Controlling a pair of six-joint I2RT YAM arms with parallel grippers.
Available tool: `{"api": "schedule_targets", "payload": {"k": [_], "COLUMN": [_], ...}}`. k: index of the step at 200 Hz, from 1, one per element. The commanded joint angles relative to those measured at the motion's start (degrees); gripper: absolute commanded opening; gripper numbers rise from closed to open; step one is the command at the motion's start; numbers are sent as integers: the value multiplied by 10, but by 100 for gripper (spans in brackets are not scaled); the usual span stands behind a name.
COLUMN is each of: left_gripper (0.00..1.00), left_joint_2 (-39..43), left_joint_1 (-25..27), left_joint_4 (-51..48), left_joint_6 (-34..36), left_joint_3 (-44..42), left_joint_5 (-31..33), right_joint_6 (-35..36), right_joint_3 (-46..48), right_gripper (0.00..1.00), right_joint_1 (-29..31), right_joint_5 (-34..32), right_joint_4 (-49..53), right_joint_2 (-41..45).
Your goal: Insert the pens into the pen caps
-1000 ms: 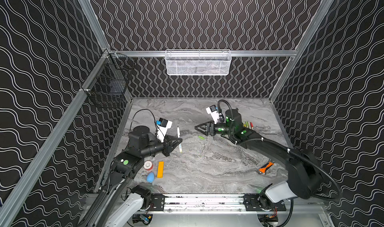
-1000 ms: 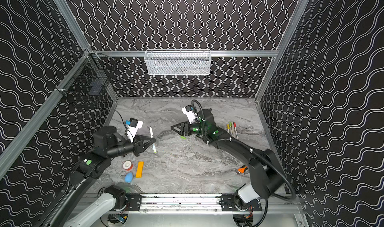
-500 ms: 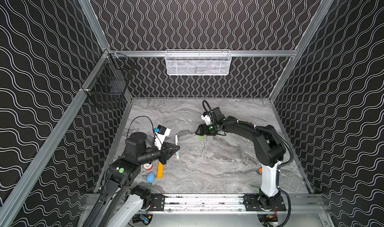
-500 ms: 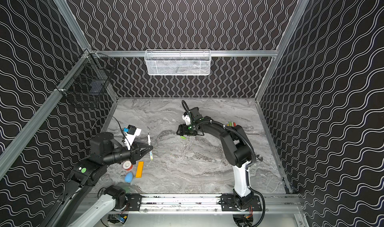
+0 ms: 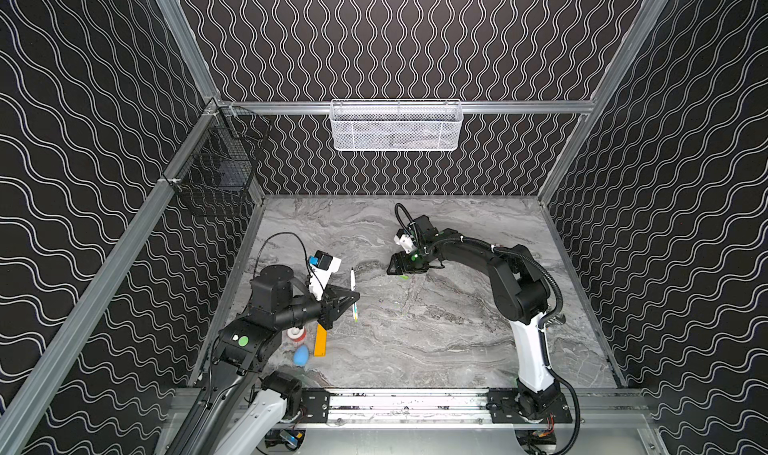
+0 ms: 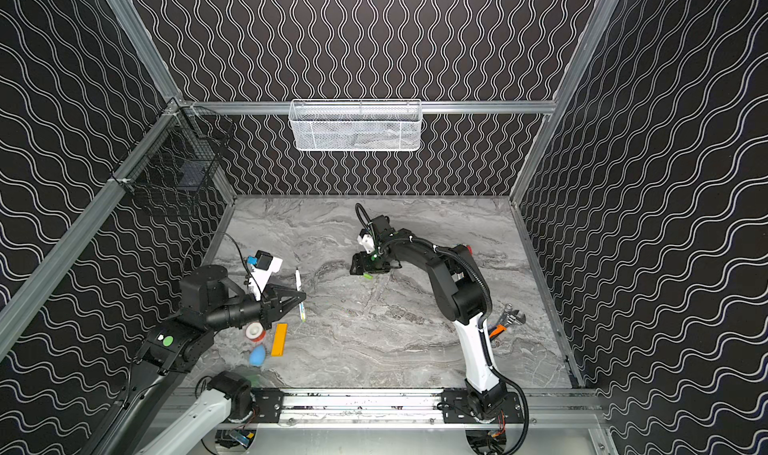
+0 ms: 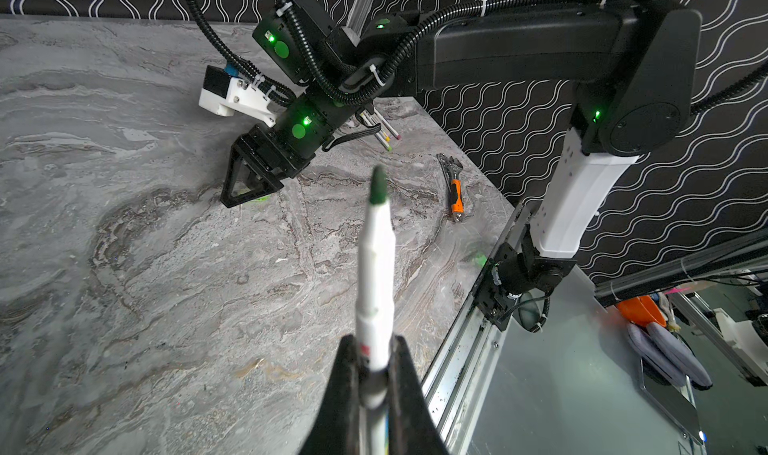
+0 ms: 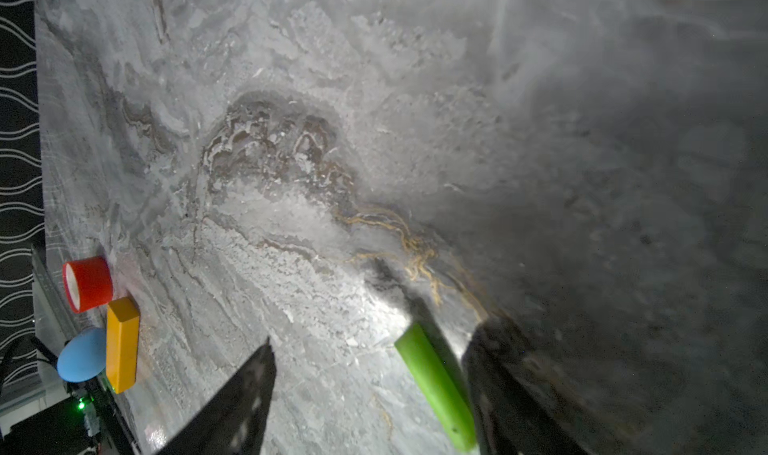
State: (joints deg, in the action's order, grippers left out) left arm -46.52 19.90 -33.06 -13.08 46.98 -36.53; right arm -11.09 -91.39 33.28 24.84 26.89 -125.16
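Left gripper (image 7: 374, 351): clamped tight on the white barrel of a green-tipped pen (image 7: 376, 257), which juts out past its fingertips, clear of the table (image 5: 415, 340).
Right gripper (image 8: 372, 336): jaws spread wide, down at the marble surface, holding nothing.
Green cap (image 8: 434, 386): lying flat between the Right gripper's fingers, hard by one of them; contact cannot be told.
Spare pens (image 7: 384, 130): bunched behind the Right gripper's wrist.

White pen (image 7: 376, 266) aloft; green cap (image 8: 434, 386) flat
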Motion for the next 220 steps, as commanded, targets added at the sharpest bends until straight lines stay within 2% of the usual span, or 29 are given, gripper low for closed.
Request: {"api": "schedule_targets", "payload": {"k": [1,37,74,126,178,220], "left_gripper": [0,0,0,0,0,0], "left_joint_2": [-1,1,0,-1,-4,-10], "left_joint_1": [-2,-3,-5,-11,-16,-24], "left_joint_4": [20,20,21,26,28,30], "left_joint_6": [14,13,12,12,12,11], "left_joint_3": [-1,-1,-1,-2,-2,-2], "left_joint_5": [-8,-6,-9,-16,-20,-28], "right_joint_6": [24,46,60,127,154,165], "right_joint_3": [-3,-29,-17,-48,-92,-80], "right_gripper": [74,73,73,71,70,70], "right_joint_1": [5,18,35,72,103,121], "right_joint_5": [16,13,8,-23,-59,-74], "right_joint_4": [44,78,88,154,227,238], "right_joint_2": [-10,-24,-13,-26,-50,-40]}}
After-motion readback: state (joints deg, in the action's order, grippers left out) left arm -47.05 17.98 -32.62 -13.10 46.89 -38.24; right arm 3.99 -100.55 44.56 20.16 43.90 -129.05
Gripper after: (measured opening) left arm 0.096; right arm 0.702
